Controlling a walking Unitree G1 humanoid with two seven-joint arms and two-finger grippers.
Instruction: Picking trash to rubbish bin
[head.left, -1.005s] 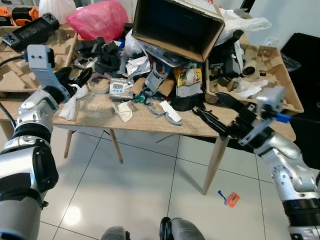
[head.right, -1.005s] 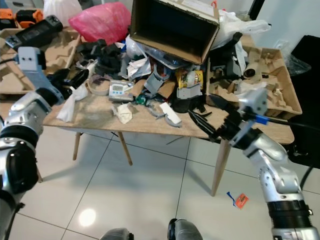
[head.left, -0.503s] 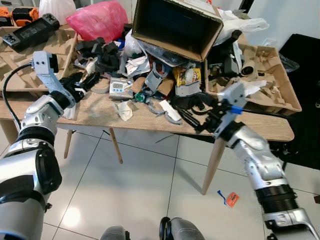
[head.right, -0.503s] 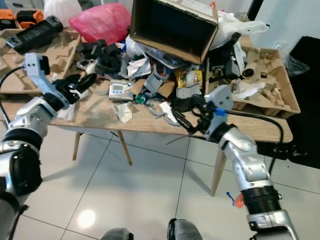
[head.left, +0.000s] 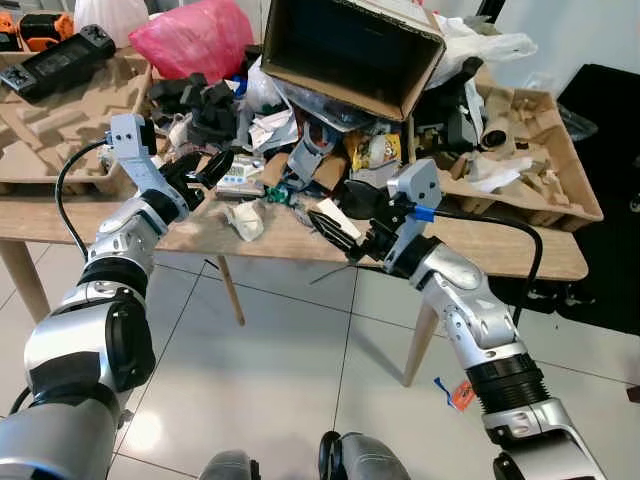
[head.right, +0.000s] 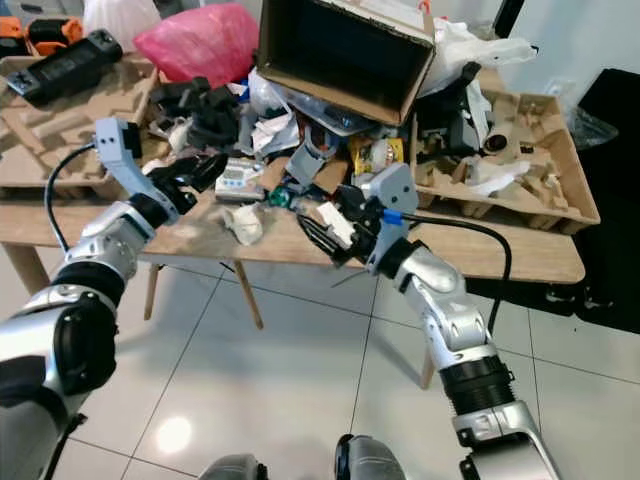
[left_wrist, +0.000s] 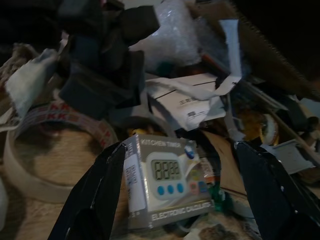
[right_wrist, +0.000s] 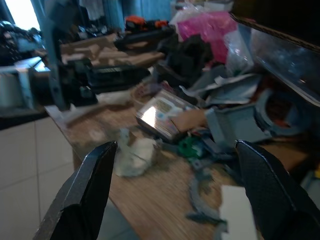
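The left gripper (head.left: 215, 167) has moved in across the counter (head.left: 200, 225) over the last second and now sits with its jaws spread wide and empty just before the kitchen timer (left_wrist: 170, 177). Between the arms lies a crumpled paper wad (head.left: 245, 220). The right gripper (head.right: 325, 228) has swung in from the counter's right edge to the white scrap (head.left: 338, 218), jaws wide apart, holding nothing. Both arms look set to pick trash; nothing is lifted yet
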